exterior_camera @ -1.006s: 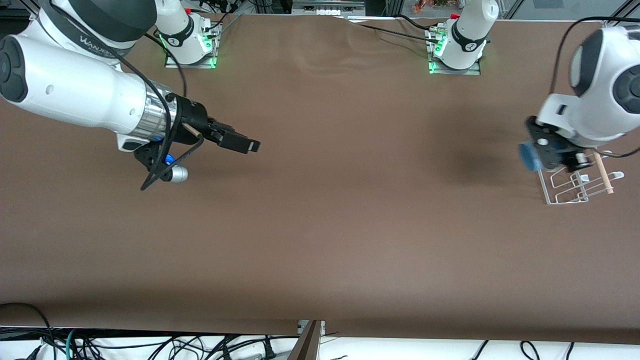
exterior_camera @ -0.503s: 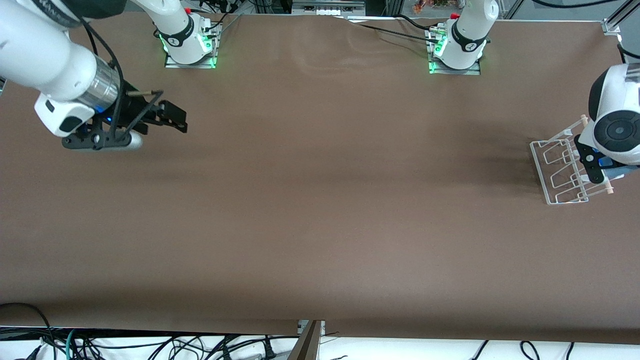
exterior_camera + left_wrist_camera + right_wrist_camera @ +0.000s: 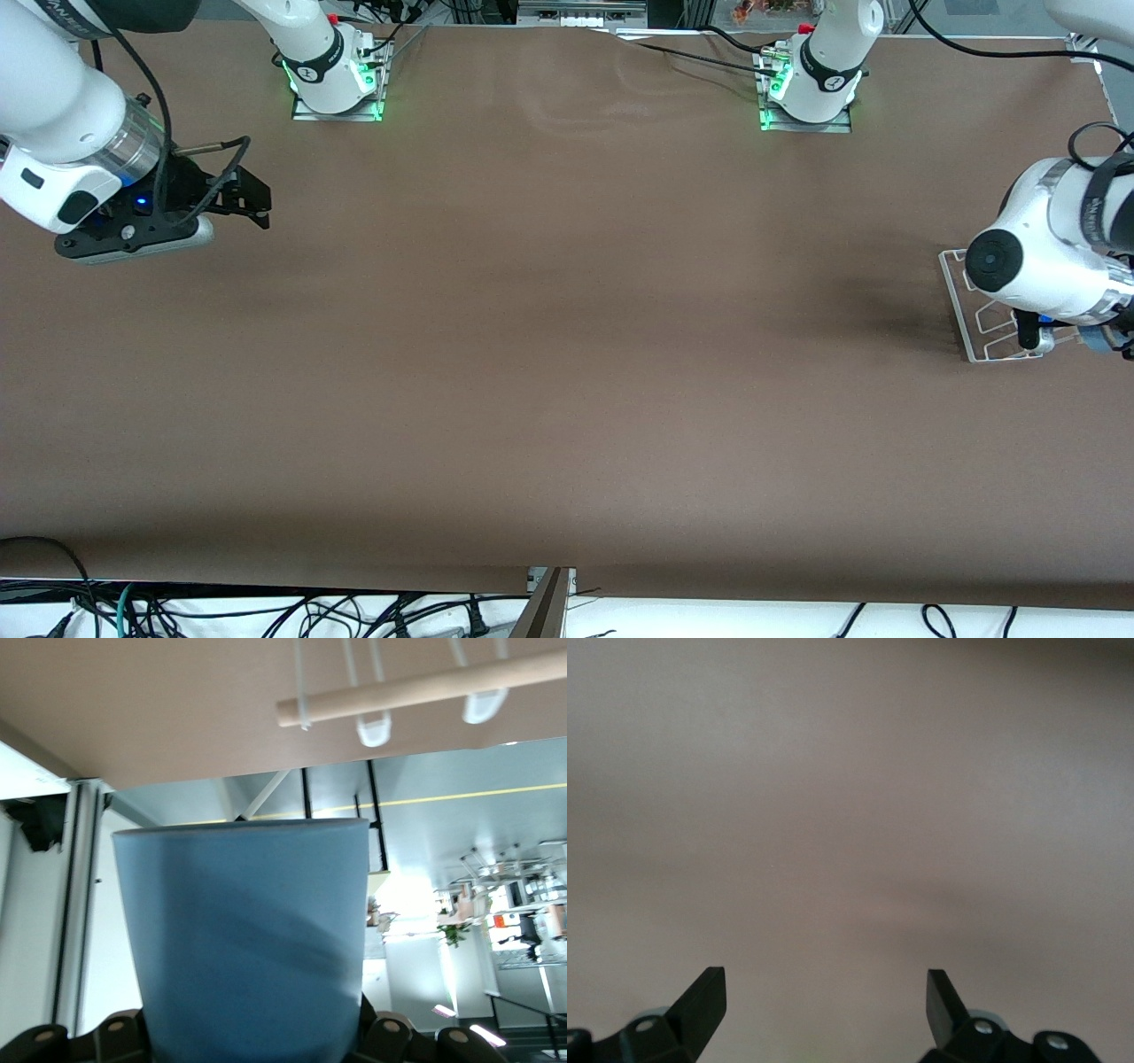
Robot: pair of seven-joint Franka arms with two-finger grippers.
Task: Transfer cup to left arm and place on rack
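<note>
L tool (image 3: 252, 1050) clenched on cup (image 3: 244, 939) over rack (image 3: 961, 306); R tool (image 3: 824, 992) released, waiting over table (image 3: 567, 354).

Light-blue cup (image 3: 244, 943) held above white wire rack (image 3: 955, 282).

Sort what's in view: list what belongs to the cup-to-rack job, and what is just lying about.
Belongs to the job:
- cup, light blue, held in the left gripper over the rack's end
- rack, white wire with a wooden dowel, at the left arm's end of the table
- right gripper, open and holding nothing, waiting over bare table

Just lying about:
- cables off the table's edge nearest the front camera
</note>
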